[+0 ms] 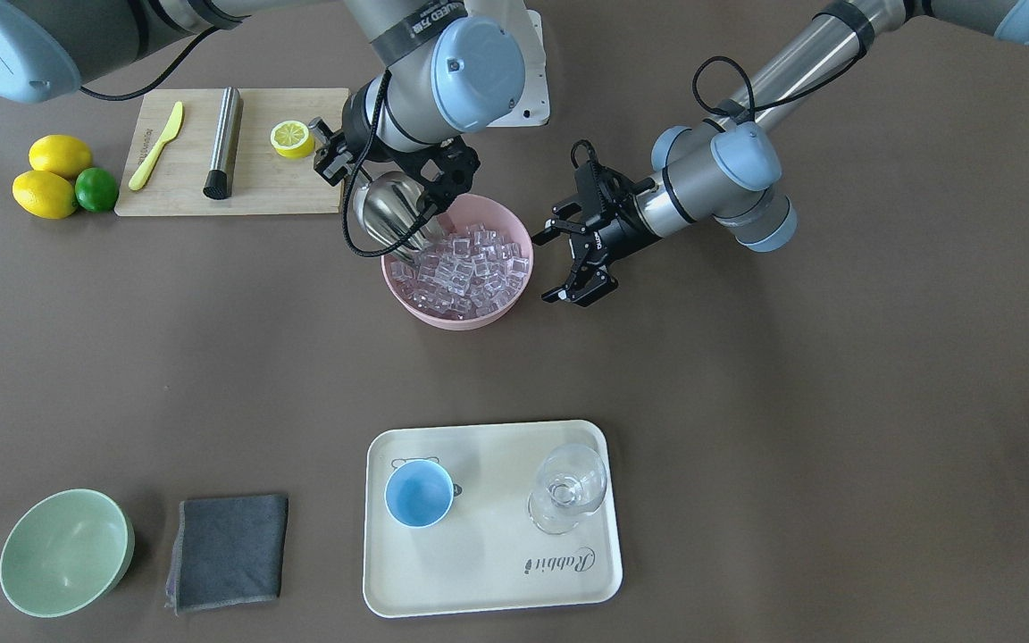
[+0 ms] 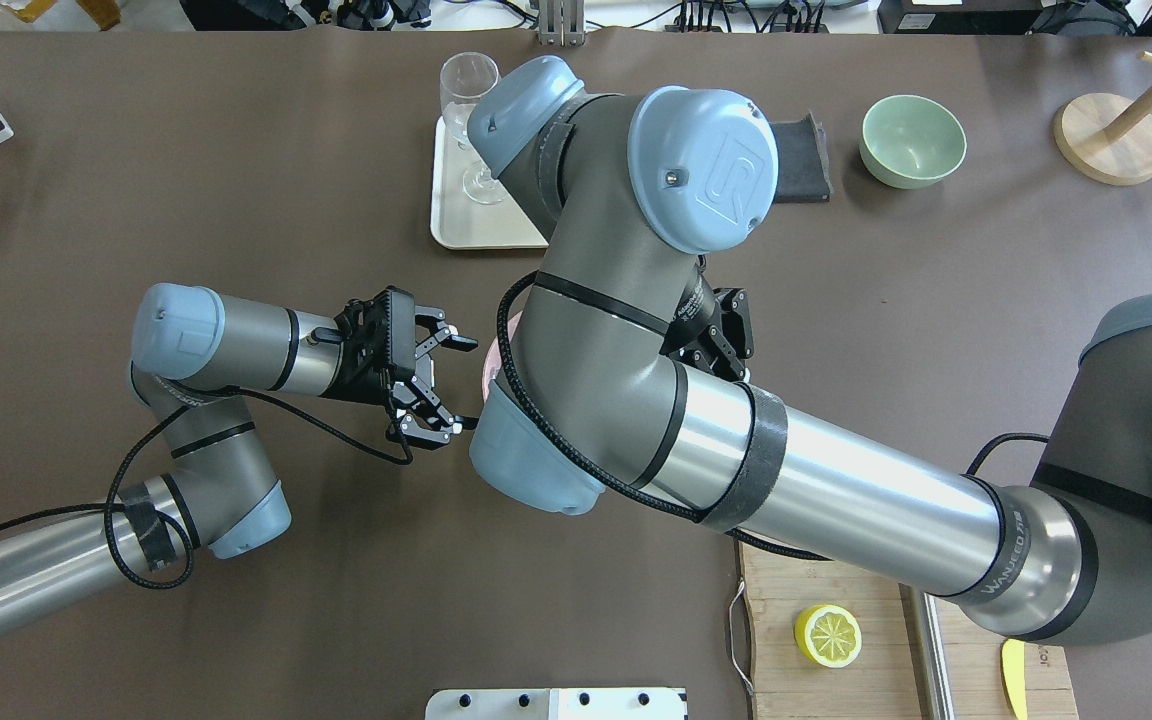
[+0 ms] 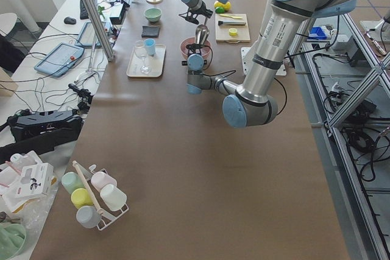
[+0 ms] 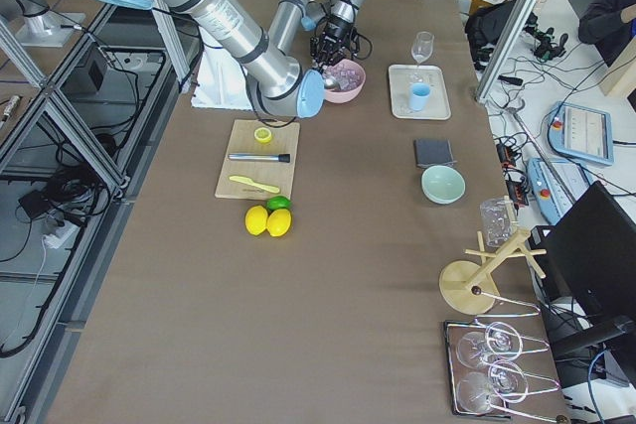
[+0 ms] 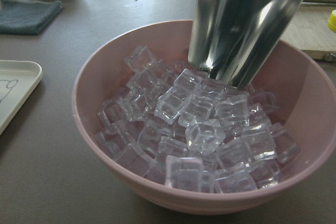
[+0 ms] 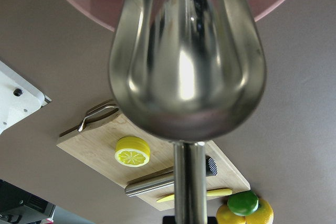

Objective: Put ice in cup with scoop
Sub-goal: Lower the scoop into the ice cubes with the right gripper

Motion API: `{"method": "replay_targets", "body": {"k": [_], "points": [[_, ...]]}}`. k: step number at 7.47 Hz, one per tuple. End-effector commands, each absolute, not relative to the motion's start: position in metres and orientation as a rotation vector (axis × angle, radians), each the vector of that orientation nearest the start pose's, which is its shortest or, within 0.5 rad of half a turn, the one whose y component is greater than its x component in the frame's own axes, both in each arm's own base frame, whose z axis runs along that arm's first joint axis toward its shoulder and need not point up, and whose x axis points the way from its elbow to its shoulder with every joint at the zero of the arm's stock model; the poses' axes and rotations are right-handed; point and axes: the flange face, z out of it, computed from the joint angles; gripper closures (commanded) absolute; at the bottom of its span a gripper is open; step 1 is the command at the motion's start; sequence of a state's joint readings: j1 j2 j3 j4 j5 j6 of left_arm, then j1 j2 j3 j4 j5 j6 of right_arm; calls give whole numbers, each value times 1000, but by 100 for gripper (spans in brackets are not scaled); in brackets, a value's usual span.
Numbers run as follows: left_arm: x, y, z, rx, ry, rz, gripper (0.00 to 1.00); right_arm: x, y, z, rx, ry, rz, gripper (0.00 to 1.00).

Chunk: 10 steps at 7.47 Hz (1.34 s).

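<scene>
Scoop (image 1: pixel 389 214), gripped by the right claw (image 1: pixel 432 192), dips into ice (image 1: pixel 470 268) while left claw (image 1: pixel 550 266) gapes wide beside the bowl (image 1: pixel 479 321).

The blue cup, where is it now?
In the front-facing view, the cup sits on the left half of the cream tray, with the clear glass to its right and the grey cloth off the tray to its left.
</scene>
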<state>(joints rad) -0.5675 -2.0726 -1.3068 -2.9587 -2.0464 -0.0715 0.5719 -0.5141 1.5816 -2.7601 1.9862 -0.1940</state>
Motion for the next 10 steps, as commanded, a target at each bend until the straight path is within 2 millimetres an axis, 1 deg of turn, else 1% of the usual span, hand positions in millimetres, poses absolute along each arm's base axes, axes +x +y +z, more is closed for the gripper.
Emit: {"method": "replay_targets", "body": {"k": [1, 4, 10], "points": [[517, -433, 340, 1252, 1199, 1086, 2, -506, -426, 125, -296, -347, -1158, 100], [517, -433, 340, 1253, 1198, 1087, 2, -512, -424, 126, -292, -347, -1166, 100], [517, -433, 341, 1248, 1199, 1087, 2, -526, -432, 128, -241, -370, -1152, 100]]}}
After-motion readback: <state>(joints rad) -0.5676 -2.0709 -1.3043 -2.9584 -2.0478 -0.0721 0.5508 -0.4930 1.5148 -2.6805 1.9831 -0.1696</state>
